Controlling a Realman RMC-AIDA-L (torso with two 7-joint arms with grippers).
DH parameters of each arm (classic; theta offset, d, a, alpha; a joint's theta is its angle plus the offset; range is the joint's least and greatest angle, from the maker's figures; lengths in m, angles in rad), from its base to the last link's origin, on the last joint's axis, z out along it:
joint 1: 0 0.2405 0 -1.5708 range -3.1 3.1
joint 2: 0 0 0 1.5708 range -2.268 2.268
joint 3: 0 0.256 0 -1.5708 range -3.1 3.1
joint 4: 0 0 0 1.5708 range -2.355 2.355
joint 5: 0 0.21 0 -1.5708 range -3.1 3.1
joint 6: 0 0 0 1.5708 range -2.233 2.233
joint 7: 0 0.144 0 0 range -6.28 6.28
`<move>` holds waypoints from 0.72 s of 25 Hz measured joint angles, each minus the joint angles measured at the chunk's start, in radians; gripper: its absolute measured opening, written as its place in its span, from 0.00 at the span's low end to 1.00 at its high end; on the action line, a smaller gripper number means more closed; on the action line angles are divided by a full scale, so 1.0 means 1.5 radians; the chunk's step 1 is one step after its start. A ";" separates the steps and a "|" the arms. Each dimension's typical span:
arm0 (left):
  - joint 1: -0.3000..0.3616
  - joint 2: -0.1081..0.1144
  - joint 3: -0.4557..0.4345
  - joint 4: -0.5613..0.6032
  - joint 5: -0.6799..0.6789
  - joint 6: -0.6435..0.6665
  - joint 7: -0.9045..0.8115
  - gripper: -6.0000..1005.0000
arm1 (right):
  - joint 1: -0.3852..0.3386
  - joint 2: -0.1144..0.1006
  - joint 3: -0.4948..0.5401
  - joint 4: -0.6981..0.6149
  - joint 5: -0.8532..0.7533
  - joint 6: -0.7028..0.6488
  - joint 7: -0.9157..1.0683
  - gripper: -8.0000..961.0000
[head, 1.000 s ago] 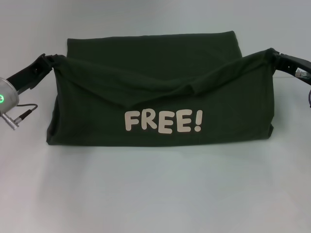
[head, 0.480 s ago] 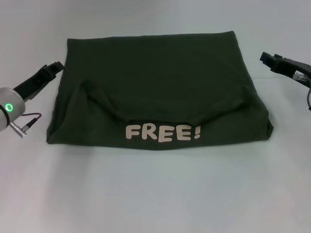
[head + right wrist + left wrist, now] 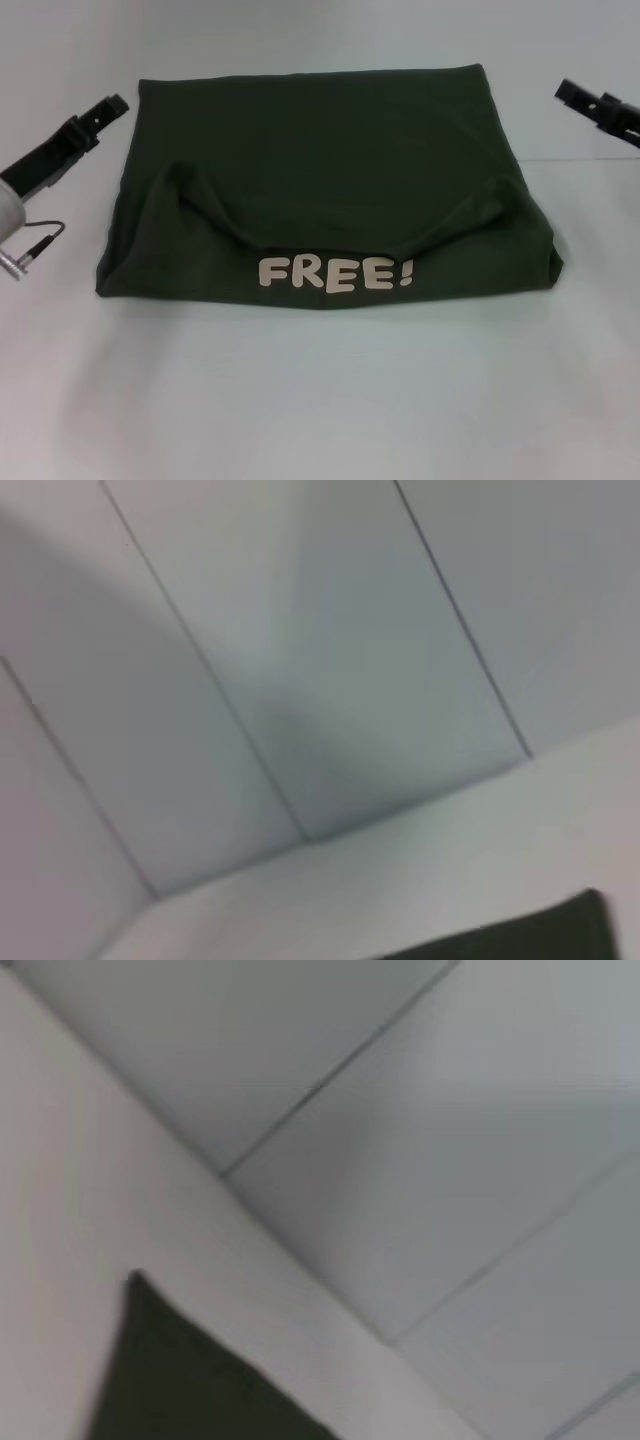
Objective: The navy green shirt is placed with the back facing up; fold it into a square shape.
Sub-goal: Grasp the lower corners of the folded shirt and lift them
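With the navy green shirt [image 3: 325, 190] lying folded, left gripper [image 3: 108, 106] and right gripper [image 3: 572, 93] stand released, clear of its far corners.

Folded navy green shirt [image 3: 325, 190] on the table [image 3: 320, 390], between left hand [image 3: 110, 106] and right hand [image 3: 572, 94].

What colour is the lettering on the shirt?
Cream-white, on the dark olive-green navy green shirt; the head view shows it best.

Dark green shirt [image 3: 330, 190] lies folded flat on the table, cream "FREE!" lettering along its near edge
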 joint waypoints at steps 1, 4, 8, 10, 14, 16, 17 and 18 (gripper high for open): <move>0.007 0.002 0.002 0.008 0.002 0.031 0.007 0.67 | -0.012 -0.001 0.000 -0.008 0.005 -0.029 0.005 0.72; 0.028 0.003 0.028 0.032 0.004 0.095 0.017 0.77 | -0.048 -0.005 0.000 -0.026 0.008 -0.111 0.022 0.88; 0.061 0.003 0.098 0.072 0.012 0.151 0.019 0.87 | -0.096 -0.026 -0.015 -0.030 -0.005 -0.202 0.047 0.98; 0.077 0.002 0.126 0.097 0.031 0.167 0.019 0.87 | -0.118 -0.041 -0.034 -0.030 -0.011 -0.235 0.064 0.98; 0.086 0.003 0.136 0.120 0.089 0.172 0.016 0.87 | -0.145 -0.068 -0.067 -0.031 -0.029 -0.271 0.104 0.98; 0.086 0.004 0.136 0.127 0.128 0.170 0.014 0.87 | -0.151 -0.073 -0.069 -0.031 -0.043 -0.276 0.111 0.98; 0.085 0.004 0.137 0.130 0.150 0.165 0.014 0.87 | -0.152 -0.075 -0.069 -0.031 -0.052 -0.276 0.113 0.98; 0.083 0.004 0.137 0.130 0.164 0.159 0.012 0.87 | -0.152 -0.075 -0.069 -0.031 -0.062 -0.276 0.115 0.98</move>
